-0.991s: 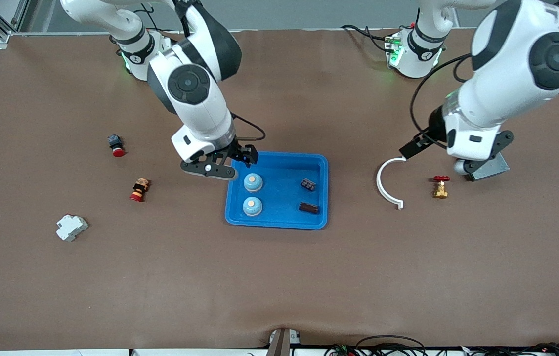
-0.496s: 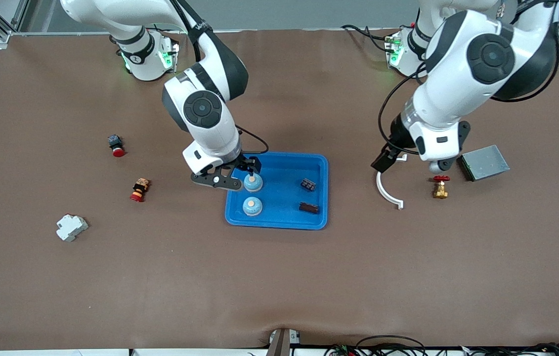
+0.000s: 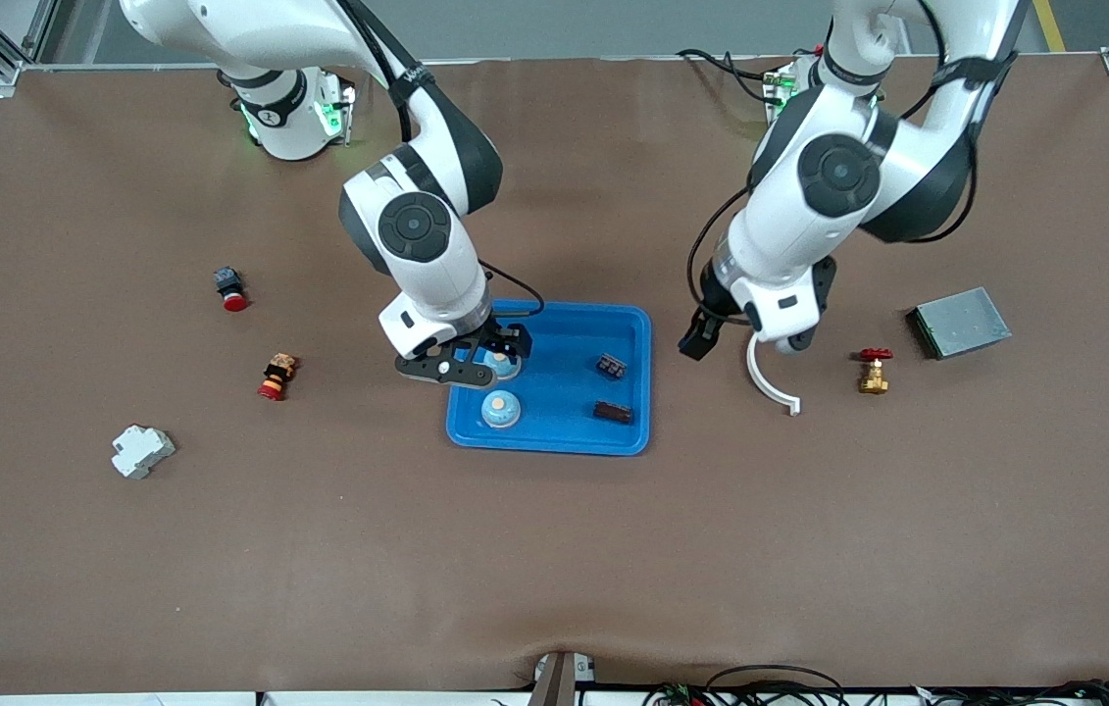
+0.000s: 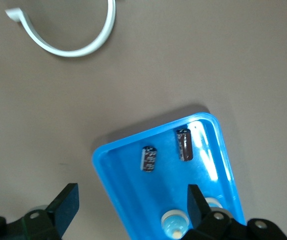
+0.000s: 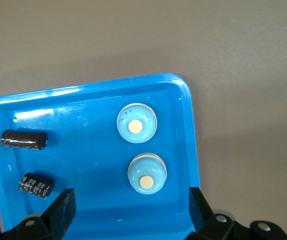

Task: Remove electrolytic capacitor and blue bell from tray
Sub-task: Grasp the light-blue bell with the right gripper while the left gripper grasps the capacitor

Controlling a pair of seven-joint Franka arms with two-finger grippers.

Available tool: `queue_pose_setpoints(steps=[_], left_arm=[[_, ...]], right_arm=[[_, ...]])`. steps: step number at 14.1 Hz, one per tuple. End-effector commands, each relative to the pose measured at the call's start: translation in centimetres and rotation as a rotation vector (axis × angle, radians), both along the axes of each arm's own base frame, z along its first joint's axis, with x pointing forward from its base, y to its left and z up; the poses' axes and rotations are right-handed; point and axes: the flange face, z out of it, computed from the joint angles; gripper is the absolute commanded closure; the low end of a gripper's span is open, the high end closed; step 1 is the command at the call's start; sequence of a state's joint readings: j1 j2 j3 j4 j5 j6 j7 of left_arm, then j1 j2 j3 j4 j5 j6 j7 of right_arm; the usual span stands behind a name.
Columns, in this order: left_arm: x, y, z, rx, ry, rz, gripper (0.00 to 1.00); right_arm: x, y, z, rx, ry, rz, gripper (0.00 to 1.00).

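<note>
Brown matting covers the whole table [image 3: 554, 549]; grey floor and metal frame show along the top edge of the front view, and cables hang at the edge nearest to the camera.

Near the middle lies one blue tray [image 3: 637, 378]. In it are two bells and two capacitors. The bell nearer to the front camera [image 3: 500, 409] shows fully. The second bell [image 3: 507, 365] is partly hidden in the front view by the right gripper [image 3: 476, 358], which hangs well above it with fingers spread wide and nothing between them. The two capacitors lie at the tray's end toward the left arm: the dark brown capacitor [image 3: 612, 412] nearer to the camera, the grey-marked capacitor [image 3: 611, 367] farther from it.

The left gripper [image 3: 735, 338] hangs over bare matting between the tray and one white curved piece [image 3: 765, 378]; its fingers are apart and empty.

Toward the left arm's end lie one brass valve with red handle [image 3: 874, 371] and one grey flat box [image 3: 959, 322]. Toward the right arm's end lie one white block [image 3: 141, 450] and two red-capped buttons, one with dark body [image 3: 229, 287] and one with yellow band [image 3: 277, 377]; their details are too small to make out
</note>
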State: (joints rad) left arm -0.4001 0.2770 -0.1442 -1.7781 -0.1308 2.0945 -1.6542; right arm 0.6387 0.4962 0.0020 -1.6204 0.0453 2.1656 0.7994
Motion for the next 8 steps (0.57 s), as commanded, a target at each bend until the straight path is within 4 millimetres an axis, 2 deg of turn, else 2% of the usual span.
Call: queue_pose_setpoints(steps=[1, 4, 5, 6, 8], left_arm=[[1.0, -2.4, -4.6, -0.034, -0.011, 0.098, 0.08], [0.2, -5.4, -11.8, -0.016, 0.020, 0.118, 0.17], [0.3, -5.6, -13.5, -0.016, 0.021, 0.132, 0.19], [0.0, -6.5, -14.5, -0.017, 0.018, 0.128, 0.21], [-0.2, -7.0, -16.6, 0.005, 0.026, 0.089, 0.22]], right_arm=[[-0.1, 0.0, -1.2, -0.006, -0.015, 0.036, 0.00], [-0.3, -0.8, -3.1, 0.000, -0.030, 0.071, 0.00], [-0.4, -0.8, -3.2, 0.003, -0.035, 0.072, 0.00], [-0.6, -0.4, -3.6, -0.001, -0.029, 0.079, 0.00], [-1.1, 0.0, -5.3, -0.018, -0.004, 0.099, 0.00]])
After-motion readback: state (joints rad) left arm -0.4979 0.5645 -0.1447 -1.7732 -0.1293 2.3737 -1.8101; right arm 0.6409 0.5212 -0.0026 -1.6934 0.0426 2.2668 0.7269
